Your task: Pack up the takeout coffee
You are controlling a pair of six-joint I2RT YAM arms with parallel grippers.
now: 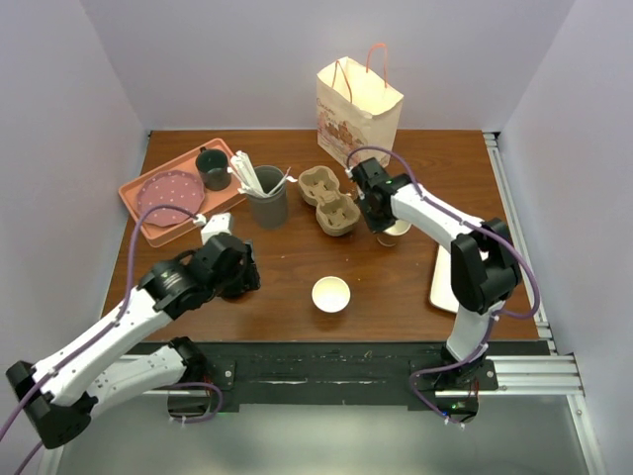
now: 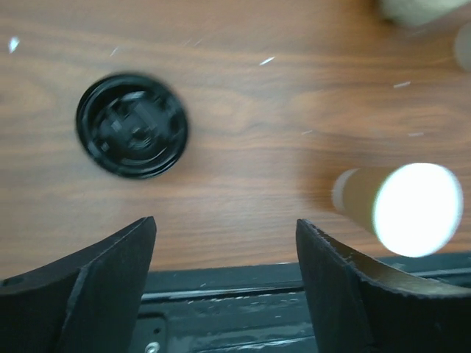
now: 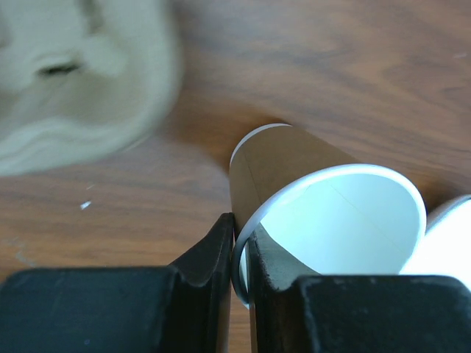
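Right hand (image 3: pixel 241 235) pinches the takeout cup (image 3: pixel 294 169) by its rim near the carrier (image 1: pixel 329 201); no hole filled yet. Left hand (image 2: pixel 226 224) hangs open near the black lid (image 2: pixel 132 125). Early stage.

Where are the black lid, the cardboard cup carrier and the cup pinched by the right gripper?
black lid (image 2: pixel 132 125): left wrist view, centre of its top.
cardboard cup carrier (image 1: pixel 327 200): top external view, middle ridge.
pinched cup (image 3: pixel 283 158): right wrist view, tan side wall.
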